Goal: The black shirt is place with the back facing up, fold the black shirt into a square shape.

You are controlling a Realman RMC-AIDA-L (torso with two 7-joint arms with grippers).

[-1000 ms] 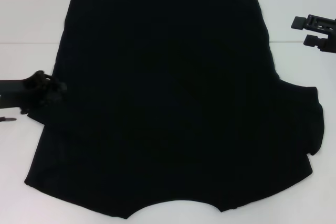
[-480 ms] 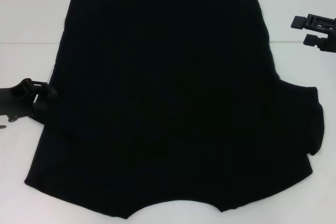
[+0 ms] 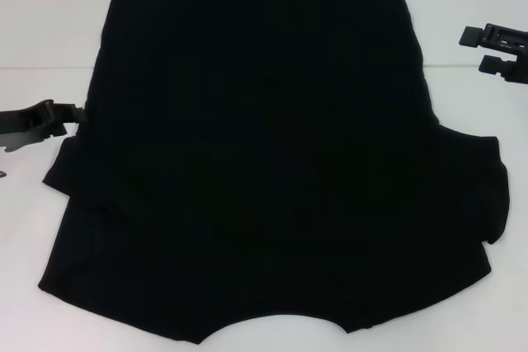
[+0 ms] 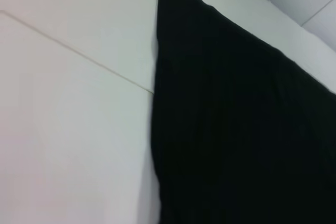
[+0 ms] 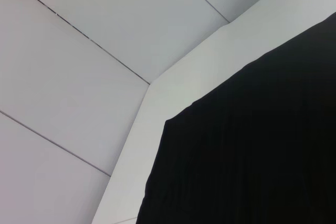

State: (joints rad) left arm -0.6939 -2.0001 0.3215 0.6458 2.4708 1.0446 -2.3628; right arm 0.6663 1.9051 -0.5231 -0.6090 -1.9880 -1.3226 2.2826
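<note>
The black shirt (image 3: 264,154) lies flat across the white table (image 3: 41,22), its curved neckline at the near edge. One short sleeve (image 3: 488,195) sticks out on the right. On the left only a small flap of fabric (image 3: 58,172) pokes past the shirt's side. My left gripper (image 3: 73,114) hovers just off the shirt's left edge, above that flap, with no cloth in it. My right gripper (image 3: 478,48) stands open beyond the shirt's right side, holding nothing. The left wrist view shows the shirt (image 4: 236,129) edge, and the right wrist view a shirt (image 5: 252,150) corner.
A seam line (image 3: 41,68) crosses the table surface behind the left gripper. Bare white table (image 4: 68,129) lies beside the shirt on the left. Past the table's far edge (image 5: 157,108), grey floor tiles (image 5: 79,51) show in the right wrist view.
My left gripper has drawn back from the shirt's left edge, leftward and farther from me. A small flap of fabric now shows where it was. The right arm has not moved.
</note>
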